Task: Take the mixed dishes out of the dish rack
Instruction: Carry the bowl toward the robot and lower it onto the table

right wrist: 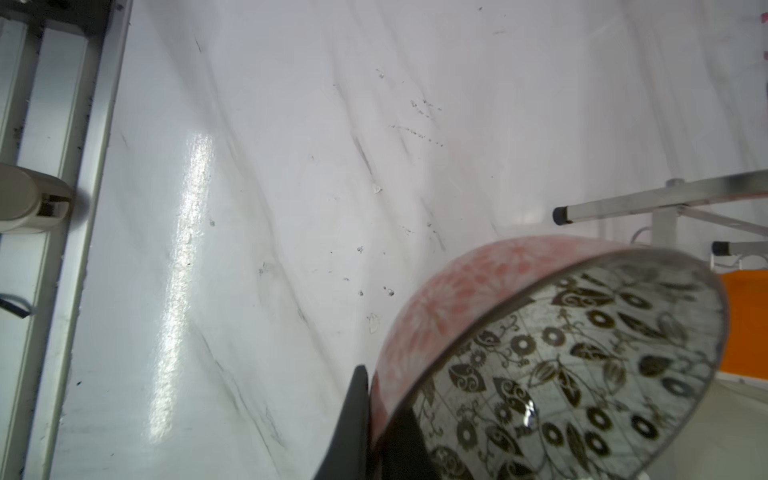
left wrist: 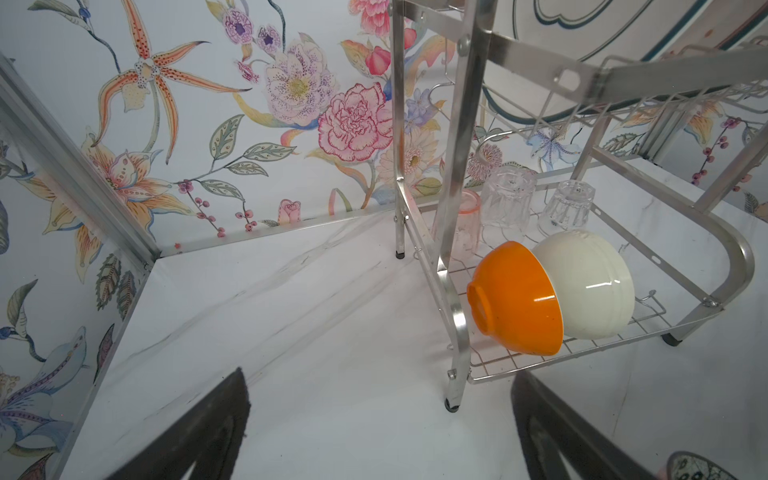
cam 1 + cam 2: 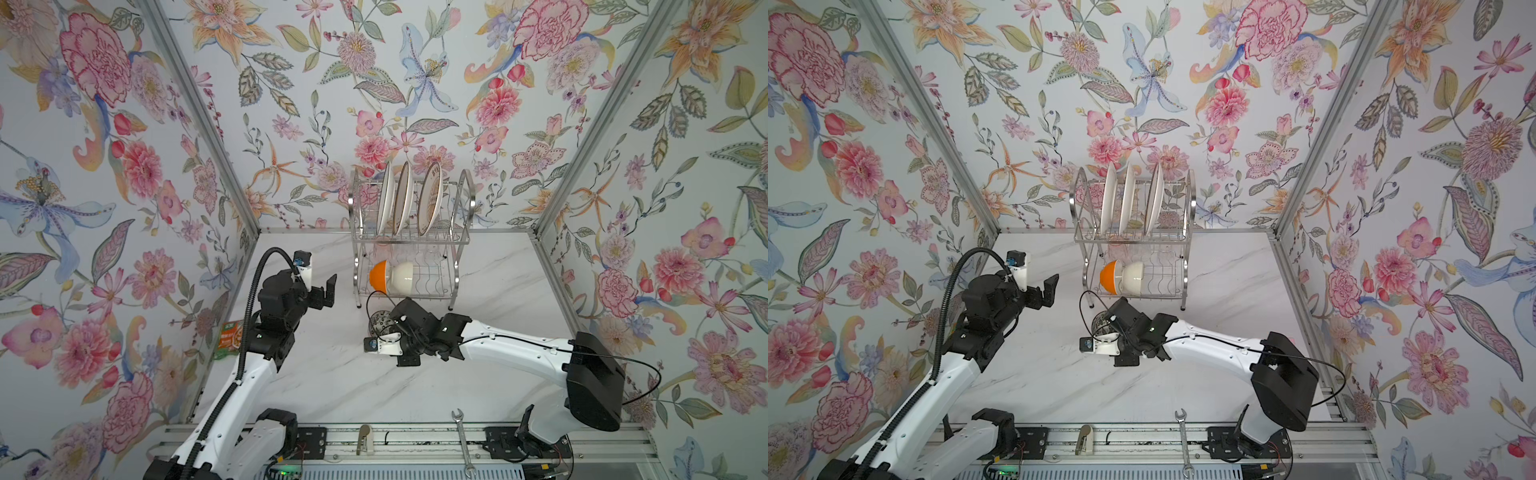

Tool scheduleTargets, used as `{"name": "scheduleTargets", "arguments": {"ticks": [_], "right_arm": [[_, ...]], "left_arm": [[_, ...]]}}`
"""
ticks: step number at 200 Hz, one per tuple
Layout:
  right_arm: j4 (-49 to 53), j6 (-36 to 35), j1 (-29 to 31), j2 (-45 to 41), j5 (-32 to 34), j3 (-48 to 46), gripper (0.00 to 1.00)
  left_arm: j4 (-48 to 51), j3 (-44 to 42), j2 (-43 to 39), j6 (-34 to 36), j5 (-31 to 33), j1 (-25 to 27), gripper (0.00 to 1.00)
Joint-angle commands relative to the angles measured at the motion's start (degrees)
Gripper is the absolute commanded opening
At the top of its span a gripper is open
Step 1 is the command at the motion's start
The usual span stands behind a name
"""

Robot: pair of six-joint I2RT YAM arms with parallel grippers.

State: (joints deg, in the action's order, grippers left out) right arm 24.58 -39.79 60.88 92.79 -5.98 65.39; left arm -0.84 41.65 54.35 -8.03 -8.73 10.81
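Note:
The dish rack [image 3: 415,240] stands at the back of the marble table. Three white plates [image 3: 402,198] stand upright in its top tier. On the bottom shelf an orange bowl [image 3: 378,275] and a cream bowl [image 3: 402,276] lie on their sides. Behind them stand two clear tumblers [image 2: 507,195] and a pink tumbler [image 2: 461,224], upside down. My right gripper [image 1: 376,419] is shut on the rim of a red-patterned bowl [image 1: 478,299], held just above the table in front of the rack. My left gripper [image 3: 328,291] hangs open and empty left of the rack's lower shelf.
A steel wrench [image 3: 463,440] lies across the front rail. A green-orange snack packet [image 3: 227,334] sits by the left wall, partly behind my left arm. A beige clip [image 3: 363,436] rests on the front rail. Floral walls close in three sides.

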Motion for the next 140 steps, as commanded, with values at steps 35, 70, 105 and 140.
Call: {"name": "scheduleTargets", "arguments": {"ticks": [35,70,105,140], "right_arm": [[5.9,-4.9,4.0,11.1,5.4,11.6,0.0],[7.2,-6.1,5.0,15.7,7.4,14.5,0.0],[7.5,-7.2,5.9,19.0,11.2,15.8,0.0],[7.5,-8.0,6.3,20.8,12.0,17.0,0.0]], "left_arm": [[-0.1,-1.7,1.5,-1.9,-0.7,-5.2,0.99],[-1.1,-2.5,1.9,-1.1,-2.2,-6.2,0.99],[-1.5,-2.7,3.3,-0.4,-2.1,-6.3,0.99],[-3.3,-3.6,3.4,-0.5,-2.3,-6.4,0.99]]}}
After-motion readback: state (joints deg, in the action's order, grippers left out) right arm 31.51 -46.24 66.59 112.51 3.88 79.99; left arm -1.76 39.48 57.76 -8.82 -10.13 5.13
